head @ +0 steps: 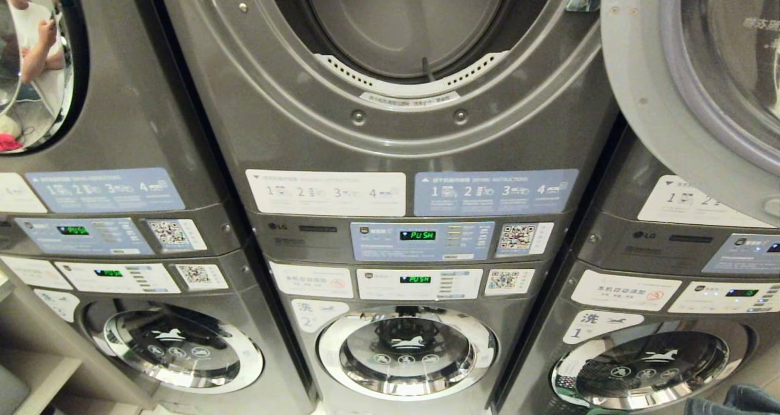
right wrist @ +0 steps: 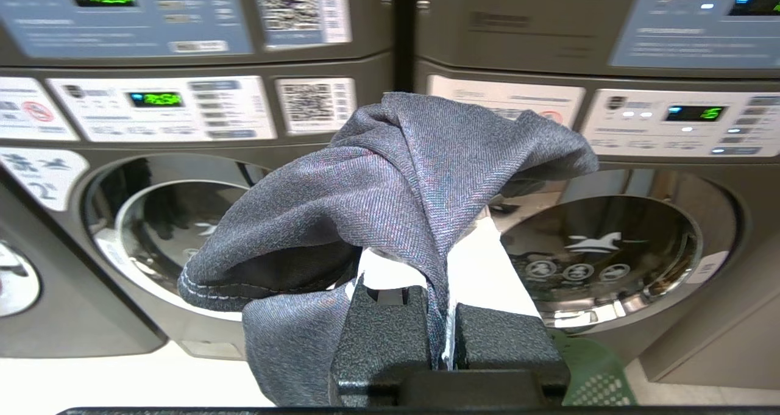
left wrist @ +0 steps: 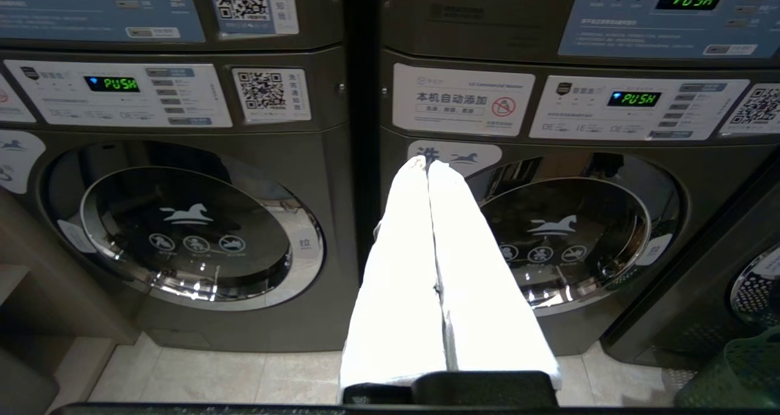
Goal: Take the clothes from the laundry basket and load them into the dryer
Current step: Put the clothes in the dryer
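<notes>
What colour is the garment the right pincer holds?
Grey-blue woven cloth with pale stitching along its hem; it shows best in the right wrist view.

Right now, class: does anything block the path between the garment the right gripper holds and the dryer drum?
Nothing visible does. The right gripper is shut on the grey garment; the dryer door is swung open, leaving the dryer drum unobstructed.

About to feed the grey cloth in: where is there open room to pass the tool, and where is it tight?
The middle dryer's drum opening stands clear inside its grey rim. Its open door crowds the right side. Below it, the control panels and the shut washer door give no way in. The right tool is shut on the grey cloth.
</notes>
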`<state>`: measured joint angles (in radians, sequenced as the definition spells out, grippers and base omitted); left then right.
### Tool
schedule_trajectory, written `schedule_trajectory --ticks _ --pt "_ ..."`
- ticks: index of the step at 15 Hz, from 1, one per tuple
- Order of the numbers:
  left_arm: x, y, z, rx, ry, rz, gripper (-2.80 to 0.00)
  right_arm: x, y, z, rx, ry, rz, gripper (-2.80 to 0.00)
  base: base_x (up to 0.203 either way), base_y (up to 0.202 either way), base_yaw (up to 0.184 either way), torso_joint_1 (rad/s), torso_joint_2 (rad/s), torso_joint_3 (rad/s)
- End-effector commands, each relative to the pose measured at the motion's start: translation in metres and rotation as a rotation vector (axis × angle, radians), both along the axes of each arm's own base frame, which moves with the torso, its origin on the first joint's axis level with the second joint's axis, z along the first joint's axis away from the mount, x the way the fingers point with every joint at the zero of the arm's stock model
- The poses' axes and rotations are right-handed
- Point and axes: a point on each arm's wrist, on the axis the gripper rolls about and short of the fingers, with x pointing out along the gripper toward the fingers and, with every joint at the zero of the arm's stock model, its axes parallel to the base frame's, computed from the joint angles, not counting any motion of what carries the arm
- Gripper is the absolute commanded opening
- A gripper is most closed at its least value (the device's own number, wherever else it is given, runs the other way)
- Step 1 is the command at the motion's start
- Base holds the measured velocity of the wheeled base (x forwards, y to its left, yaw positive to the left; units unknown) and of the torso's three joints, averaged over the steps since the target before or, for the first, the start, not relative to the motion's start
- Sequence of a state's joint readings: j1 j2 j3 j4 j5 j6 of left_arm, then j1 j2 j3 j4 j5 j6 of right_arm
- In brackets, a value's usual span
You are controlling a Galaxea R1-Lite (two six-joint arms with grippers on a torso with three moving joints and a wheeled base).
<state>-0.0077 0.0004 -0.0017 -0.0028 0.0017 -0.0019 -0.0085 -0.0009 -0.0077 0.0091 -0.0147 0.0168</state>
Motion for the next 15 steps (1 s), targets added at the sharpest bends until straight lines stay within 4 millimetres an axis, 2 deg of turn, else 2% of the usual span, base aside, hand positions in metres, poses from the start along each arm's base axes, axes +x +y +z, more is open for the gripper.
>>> schedule_trajectory --ticks 1,12,15 --pt "-0.0001 0.0000 -0.0001 0.000 -0.002 0.000 -2.80 0.0001 0.0000 0.0000 0.000 0.001 -0.001 -2.80 0.000 0.191 0.000 -0.002 0.00 0.002" --pt "-0.0001 0.0000 -0.0001 0.000 -0.002 0.001 -2.80 0.0001 0.0000 0.0000 0.000 0.001 0.002 -2.80 0.000 0.192 -0.002 -0.001 0.01 0.004" --pt "-0.0001 0.0000 -0.0001 0.000 -0.002 0.000 -2.80 0.0001 0.0000 0.0000 -0.001 0.001 -0.001 -2.80 0.000 0.036 0.000 0.000 0.00 0.001"
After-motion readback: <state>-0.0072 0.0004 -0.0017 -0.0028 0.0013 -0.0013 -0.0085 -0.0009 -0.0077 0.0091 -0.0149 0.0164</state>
